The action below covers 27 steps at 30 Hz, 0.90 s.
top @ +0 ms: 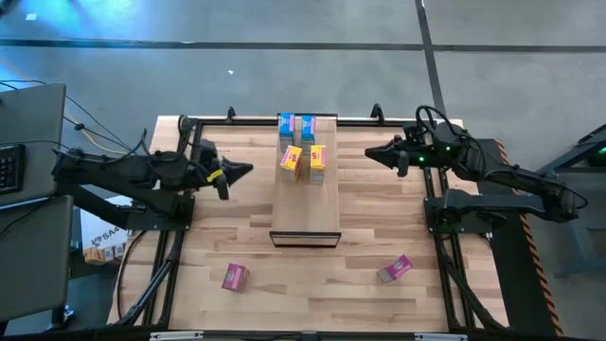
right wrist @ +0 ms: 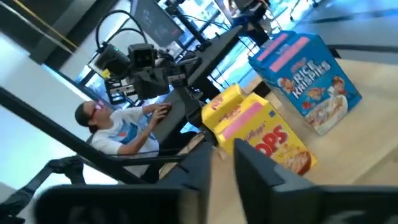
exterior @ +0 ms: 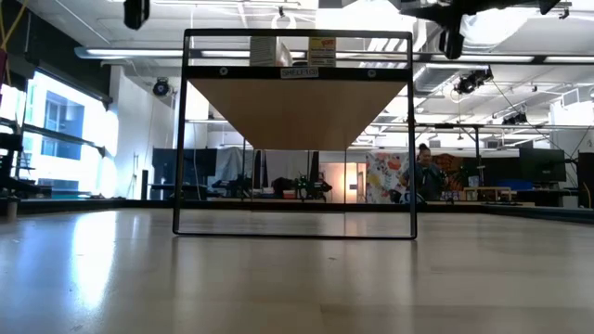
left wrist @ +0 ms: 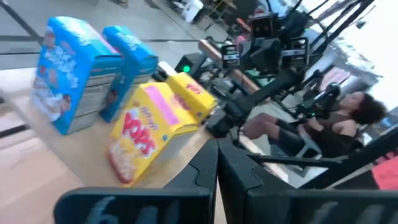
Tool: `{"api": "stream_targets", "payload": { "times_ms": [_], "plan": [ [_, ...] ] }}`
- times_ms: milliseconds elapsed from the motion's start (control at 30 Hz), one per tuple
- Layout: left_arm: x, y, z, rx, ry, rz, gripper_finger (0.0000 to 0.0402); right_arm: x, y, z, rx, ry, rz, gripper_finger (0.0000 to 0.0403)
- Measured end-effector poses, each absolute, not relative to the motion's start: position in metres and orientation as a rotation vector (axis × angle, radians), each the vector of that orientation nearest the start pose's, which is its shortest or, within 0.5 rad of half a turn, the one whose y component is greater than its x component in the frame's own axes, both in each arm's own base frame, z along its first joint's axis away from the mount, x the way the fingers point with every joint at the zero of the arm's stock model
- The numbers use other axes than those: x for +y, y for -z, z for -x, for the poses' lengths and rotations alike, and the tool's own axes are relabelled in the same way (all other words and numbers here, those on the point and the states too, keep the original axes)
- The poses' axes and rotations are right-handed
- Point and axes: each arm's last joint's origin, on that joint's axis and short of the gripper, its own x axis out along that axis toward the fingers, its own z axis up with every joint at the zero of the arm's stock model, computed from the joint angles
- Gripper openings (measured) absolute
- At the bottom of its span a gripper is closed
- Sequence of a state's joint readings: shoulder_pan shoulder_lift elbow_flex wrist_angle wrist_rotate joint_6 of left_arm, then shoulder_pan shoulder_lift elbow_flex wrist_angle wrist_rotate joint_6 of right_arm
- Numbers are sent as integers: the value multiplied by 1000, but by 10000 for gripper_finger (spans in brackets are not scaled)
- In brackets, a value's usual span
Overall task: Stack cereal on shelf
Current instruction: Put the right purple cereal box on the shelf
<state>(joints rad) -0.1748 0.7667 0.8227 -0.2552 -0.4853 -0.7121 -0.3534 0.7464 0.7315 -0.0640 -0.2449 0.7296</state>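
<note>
The shelf (top: 305,204) is a pale plank on a dark frame in the middle of the table. Two blue cereal boxes (top: 296,128) stand upright at its far end. Just in front of them stand two yellow boxes (top: 305,161), one of them tilted in the left wrist view (left wrist: 149,134). Two pink boxes lie on the tabletop near its near edge, one on the left (top: 234,277) and one on the right (top: 394,269). My left gripper (top: 244,171) hovers left of the shelf, shut and empty. My right gripper (top: 370,152) hovers right of it, open by a narrow gap and empty.
The near half of the shelf plank (top: 305,213) is bare. Arm mounts and cables line the table's left and right edges. In the low view the shelf's dark frame (exterior: 295,134) stands mid-table. A person (right wrist: 118,134) sits beyond the table.
</note>
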Motion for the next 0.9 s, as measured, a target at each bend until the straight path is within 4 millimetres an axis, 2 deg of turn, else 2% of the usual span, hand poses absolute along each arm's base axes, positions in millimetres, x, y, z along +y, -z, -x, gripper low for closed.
{"api": "stream_targets", "payload": {
  "times_ms": [133,267,367,467,567,700,767,900],
  "plan": [
    [-14,-342,-159,70,-377,636,0,-50,-332,-160,42,80,-807,153],
    [-14,-342,-160,68,-380,657,0,-44,-341,-160,88,-111,-932,239],
    [-14,-340,-162,76,-384,670,0,-34,-352,-163,249,-253,-1065,269],
    [-15,-340,-162,72,-384,674,0,-18,-359,-162,504,-320,-1171,274],
    [-15,-340,-162,75,-385,669,0,3,-357,-153,815,-196,-1287,275],
    [-15,-340,-162,80,-382,642,0,30,-354,-131,1116,216,-1394,275],
    [-15,-340,-162,82,-377,642,0,44,-353,-122,1182,433,-1473,275],
    [-15,-340,-162,94,-350,637,0,76,-351,-123,1157,635,-1571,275]
  ]
}}
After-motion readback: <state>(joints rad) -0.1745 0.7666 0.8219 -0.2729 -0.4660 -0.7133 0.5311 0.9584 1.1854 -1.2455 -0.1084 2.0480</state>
